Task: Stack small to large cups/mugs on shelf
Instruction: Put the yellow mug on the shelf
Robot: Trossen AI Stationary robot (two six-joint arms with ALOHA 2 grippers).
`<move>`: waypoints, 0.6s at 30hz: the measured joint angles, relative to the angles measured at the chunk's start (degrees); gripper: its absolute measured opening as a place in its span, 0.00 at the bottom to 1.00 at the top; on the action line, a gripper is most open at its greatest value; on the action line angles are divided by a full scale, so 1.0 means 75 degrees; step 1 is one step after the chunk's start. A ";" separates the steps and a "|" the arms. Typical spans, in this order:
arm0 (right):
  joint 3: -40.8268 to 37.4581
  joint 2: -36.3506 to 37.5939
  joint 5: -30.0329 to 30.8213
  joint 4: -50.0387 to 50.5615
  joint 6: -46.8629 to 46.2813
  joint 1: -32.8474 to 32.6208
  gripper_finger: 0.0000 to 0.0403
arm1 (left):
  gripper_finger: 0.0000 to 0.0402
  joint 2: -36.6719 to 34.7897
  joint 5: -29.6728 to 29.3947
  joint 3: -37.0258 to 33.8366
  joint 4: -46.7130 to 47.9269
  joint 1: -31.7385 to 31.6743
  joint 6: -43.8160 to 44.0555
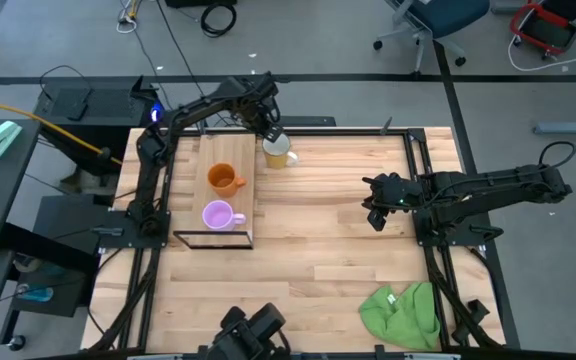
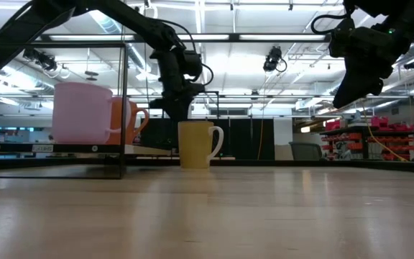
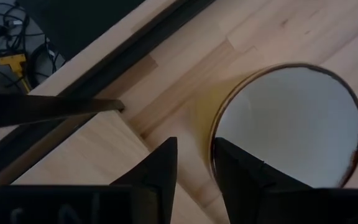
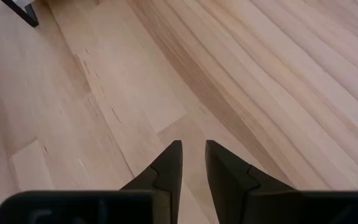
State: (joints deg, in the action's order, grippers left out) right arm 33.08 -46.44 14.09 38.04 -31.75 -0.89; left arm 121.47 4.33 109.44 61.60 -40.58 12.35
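From above, a light-wood table (image 1: pixel 318 250) is seen inside a black metal frame. The shelf (image 1: pixel 226 190), a pale plank on thin black wire, lies along the left part of the table. Two mugs are set on it: the orange mug (image 1: pixel 223 179) toward the far side, the purple mug (image 1: pixel 218 215) nearer the plank's near end. The cream mug (image 1: pixel 279 155) stands on the tabletop just beside the shelf's far corner, handle pointing right. The left gripper (image 1: pixel 272 137) is placed at this mug's rim, partly covering it. The right gripper (image 1: pixel 376 214) is held over bare wood, well apart from all mugs. A crumpled green cloth (image 1: pixel 401 312) lies near the front right edge.

Low view: the purple mug (image 2: pixel 82 114) hides most of the orange mug (image 2: pixel 129 119) behind it; both are raised on the shelf (image 2: pixel 56 150). The cream mug (image 2: pixel 197 144) stands upright, smooth and cylindrical, with the left gripper (image 2: pixel 177 104) just above its rim. The right gripper (image 2: pixel 349 90) hangs high over the table; its fingertips are hard to make out against the ceiling lights.

Left wrist view: the left gripper (image 3: pixel 194 165) is seen with a narrow gap between its dark fingers, one on each side of the cream mug (image 3: pixel 291 124) wall at the rim. Whether the wall is pinched cannot be told. A thin brown line edges the round rim; the handle is cut off.

Right wrist view: the right gripper (image 4: pixel 193 165) is parted slightly, with nothing between its fingers, above bare planks.
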 joint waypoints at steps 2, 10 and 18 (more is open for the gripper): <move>0.0000 -0.0003 0.0000 0.0003 0.0003 -0.0003 0.19 | 0.28 0.0018 0.0005 0.0004 -0.0022 0.0000 -0.0015; 0.0000 -0.0001 -0.0001 -0.0005 0.0032 0.0000 0.19 | 0.28 0.0130 0.0098 0.0001 -0.0049 0.0006 -0.0045; 0.0000 -0.0002 0.0000 0.0002 0.0032 0.0000 0.19 | 0.27 0.0368 0.0687 -0.0106 0.0110 0.0038 0.0038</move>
State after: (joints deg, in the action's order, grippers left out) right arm 33.08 -46.45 14.09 38.06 -31.51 -0.89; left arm 124.23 9.48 108.65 62.42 -40.29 12.63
